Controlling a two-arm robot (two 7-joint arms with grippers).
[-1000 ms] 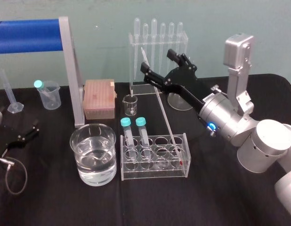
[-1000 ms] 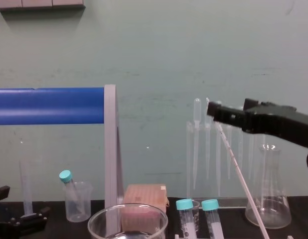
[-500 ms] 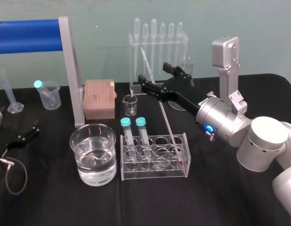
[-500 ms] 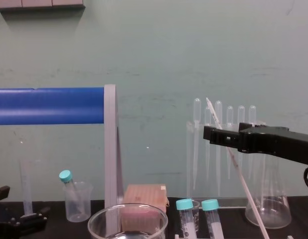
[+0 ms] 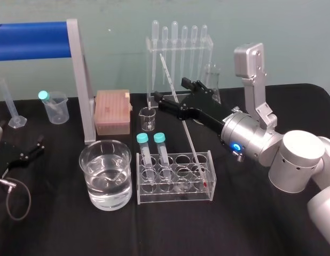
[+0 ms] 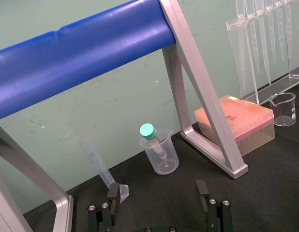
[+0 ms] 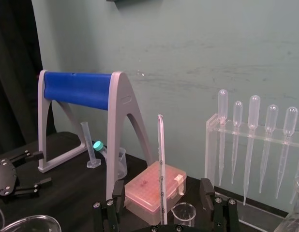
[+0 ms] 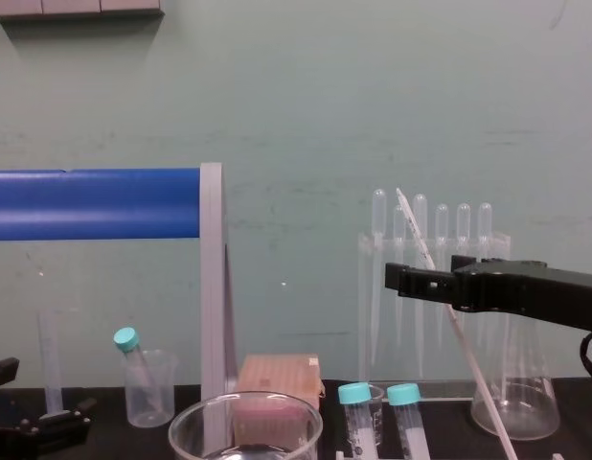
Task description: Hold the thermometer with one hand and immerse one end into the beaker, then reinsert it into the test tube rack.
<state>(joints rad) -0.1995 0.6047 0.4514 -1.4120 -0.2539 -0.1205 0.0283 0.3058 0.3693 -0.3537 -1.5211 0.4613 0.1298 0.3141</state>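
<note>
Grasping step, I'd say: the right hand (image 5: 169,89), fingers spread, brackets the thermometer (image 5: 188,133) leaning in the rack (image 5: 175,196). Next it must pinch, then lift clear. The left hand (image 6: 157,191) sits idle and spread on the worktop.

beaker (image 8: 178,428): lower part cut off, chest view | thermometer (image 8: 481,383): lower end cut off

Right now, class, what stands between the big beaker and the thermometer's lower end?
In the head view, two teal-capped tubes stand there, at the left end of the rack.
</note>
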